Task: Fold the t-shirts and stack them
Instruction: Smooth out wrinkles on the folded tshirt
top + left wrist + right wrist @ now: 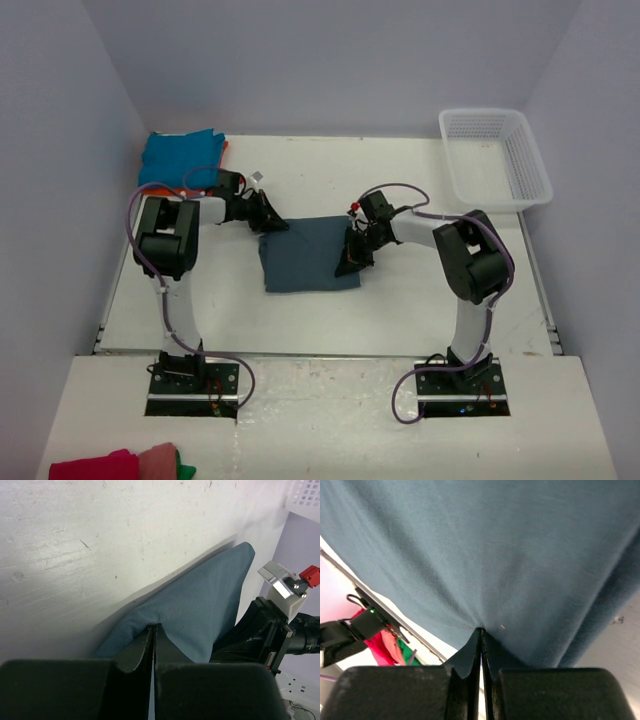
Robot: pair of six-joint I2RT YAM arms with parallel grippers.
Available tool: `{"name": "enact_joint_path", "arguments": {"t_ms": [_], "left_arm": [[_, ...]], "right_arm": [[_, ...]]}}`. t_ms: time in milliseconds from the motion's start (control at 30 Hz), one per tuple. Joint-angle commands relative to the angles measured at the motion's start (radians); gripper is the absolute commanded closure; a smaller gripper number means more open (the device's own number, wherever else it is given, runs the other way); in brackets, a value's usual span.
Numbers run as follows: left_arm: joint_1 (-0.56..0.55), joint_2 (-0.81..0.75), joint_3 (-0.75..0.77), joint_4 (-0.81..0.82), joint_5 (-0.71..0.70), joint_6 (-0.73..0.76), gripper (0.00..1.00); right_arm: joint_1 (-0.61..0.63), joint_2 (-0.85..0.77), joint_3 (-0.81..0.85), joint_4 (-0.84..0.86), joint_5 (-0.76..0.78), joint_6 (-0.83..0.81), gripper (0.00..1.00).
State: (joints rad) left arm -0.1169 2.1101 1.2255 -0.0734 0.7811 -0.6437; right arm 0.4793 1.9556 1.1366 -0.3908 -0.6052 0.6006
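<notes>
Slate-blue shirt [308, 255] folded on white surface [420, 310].
Left pincer [154, 628] pinches its far-left corner; right pincer [480, 630] pinches its right edge, both pressed together on cloth.

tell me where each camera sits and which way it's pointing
Top external: above and behind the bases, looking down on the table; left arm and right arm show whole, left gripper and right gripper at the slate-blue t-shirt.
Left wrist: on the left arm, looking along its shut gripper at the pinched shirt; the right arm shows at right.
Right wrist: on the right arm, looking along its shut gripper into the shirt.
Shared: all three show the slate-blue t-shirt.
</notes>
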Motion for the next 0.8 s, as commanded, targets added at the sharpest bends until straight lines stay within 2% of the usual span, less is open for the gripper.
{"name": "enact_joint_path", "arguments": {"t_ms": [0, 67, 200, 333, 467, 500, 533, 567, 600, 667, 700, 767], "left_arm": [[0.016, -0.082, -0.007, 0.029, -0.034, 0.012, 1.00], [0.016, -0.180, -0.014, -0.054, -0.118, 0.033, 1.00], [0.010, -0.382, 0.028, -0.228, -0.253, 0.105, 0.82], [0.011, -0.505, 0.104, -0.383, -0.321, 0.180, 0.72], [0.011, -0.587, 0.091, -0.520, -0.404, 0.223, 0.67], [0.011, -0.625, 0.041, -0.535, -0.451, 0.230, 0.57], [0.010, -0.642, 0.008, -0.542, -0.476, 0.228, 0.52], [0.013, -0.656, -0.024, -0.540, -0.479, 0.228, 0.49], [0.019, -0.674, -0.106, -0.516, -0.439, 0.227, 0.45], [0.048, -0.676, -0.191, -0.490, -0.343, 0.211, 0.41], [0.071, -0.679, -0.281, -0.432, -0.250, 0.191, 0.40], [0.079, -0.685, -0.346, -0.393, -0.224, 0.184, 0.38]], "right_arm": [[0.015, -0.010, 0.006, -0.069, 0.085, -0.097, 1.00], [0.021, -0.052, 0.050, -0.089, 0.085, -0.123, 1.00], [0.035, -0.121, 0.147, -0.147, 0.088, -0.134, 1.00], [0.064, -0.210, 0.241, -0.233, 0.085, -0.139, 0.97], [0.074, -0.331, 0.299, -0.302, 0.143, -0.142, 0.84], [0.073, -0.387, 0.298, -0.310, 0.168, -0.147, 0.79], [0.074, -0.412, 0.296, -0.333, 0.198, -0.154, 0.68], [0.073, -0.435, 0.295, -0.350, 0.226, -0.166, 0.65], [0.074, -0.473, 0.292, -0.362, 0.289, -0.173, 0.57], [0.073, -0.504, 0.278, -0.391, 0.329, -0.197, 0.54], [0.074, -0.518, 0.269, -0.395, 0.350, -0.202, 0.54], [0.073, -0.564, 0.226, -0.392, 0.367, -0.220, 0.54]]}}
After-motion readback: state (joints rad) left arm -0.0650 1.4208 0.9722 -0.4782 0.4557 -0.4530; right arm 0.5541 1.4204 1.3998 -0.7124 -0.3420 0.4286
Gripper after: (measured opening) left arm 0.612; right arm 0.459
